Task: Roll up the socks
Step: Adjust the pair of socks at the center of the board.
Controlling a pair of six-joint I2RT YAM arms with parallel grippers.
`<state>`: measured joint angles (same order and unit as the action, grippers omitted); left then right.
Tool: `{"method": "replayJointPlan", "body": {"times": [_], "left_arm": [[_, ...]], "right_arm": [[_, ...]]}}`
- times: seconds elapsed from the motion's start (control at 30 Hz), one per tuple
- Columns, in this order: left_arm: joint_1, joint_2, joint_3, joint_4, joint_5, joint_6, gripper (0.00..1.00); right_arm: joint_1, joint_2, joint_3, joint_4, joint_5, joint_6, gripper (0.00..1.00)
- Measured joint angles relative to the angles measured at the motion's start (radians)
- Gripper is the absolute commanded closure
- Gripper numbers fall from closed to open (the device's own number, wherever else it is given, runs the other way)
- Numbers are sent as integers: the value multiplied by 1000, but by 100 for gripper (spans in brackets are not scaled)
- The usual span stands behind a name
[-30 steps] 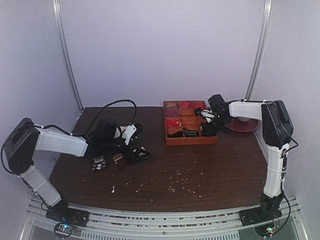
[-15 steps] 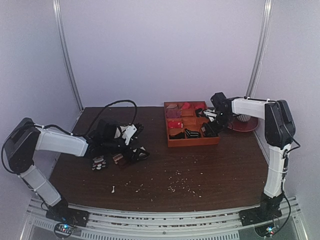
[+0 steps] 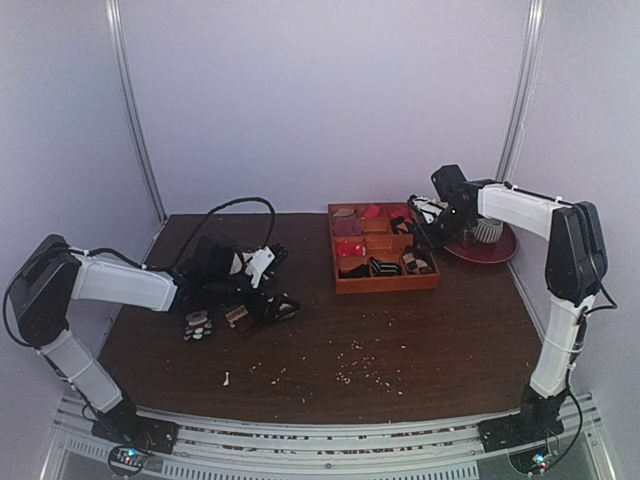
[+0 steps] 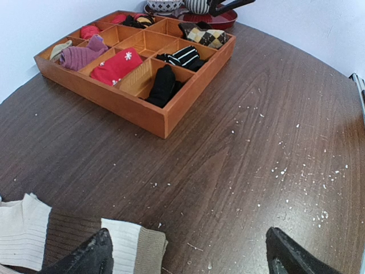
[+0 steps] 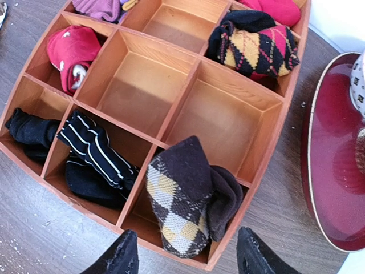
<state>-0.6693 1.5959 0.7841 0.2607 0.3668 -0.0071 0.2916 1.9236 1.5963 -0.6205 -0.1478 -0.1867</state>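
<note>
Done: socks (image 5: pixel 182 200) look rolled, in near-right compartment of tray (image 5: pixel 197 65).
Right gripper (image 5: pixel 188 252): wide, empty, above them.
Left gripper (image 4: pixel 188 256): wide, empty, over striped socks (image 4: pixel 128 245).
Left for you: lowering right gripper to the socks in the tray again.

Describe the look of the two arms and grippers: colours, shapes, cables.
The left arm and right arm have white tube-shaped links with black joints. A black cable loops near the left arm. The left gripper and right gripper each have two black, tapering fingers.

Argyle socks (image 5: pixel 181 204) bundled in tray (image 5: pixel 183 97) compartment
</note>
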Motion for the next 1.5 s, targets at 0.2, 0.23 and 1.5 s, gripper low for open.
{"method": "replayJointPlan", "body": {"times": [0.2,0.23,1.5], "left_arm": [[0,6,0,0,0,0,8],[0,7,0,0,0,0,8],[0,14,11,-27,-96,2,2]], "right_arm": [[0,63,8,17,-33,2,54],[0,77,8,22,-37,3,56],[6,53,-137,166,41,190,0]]}}
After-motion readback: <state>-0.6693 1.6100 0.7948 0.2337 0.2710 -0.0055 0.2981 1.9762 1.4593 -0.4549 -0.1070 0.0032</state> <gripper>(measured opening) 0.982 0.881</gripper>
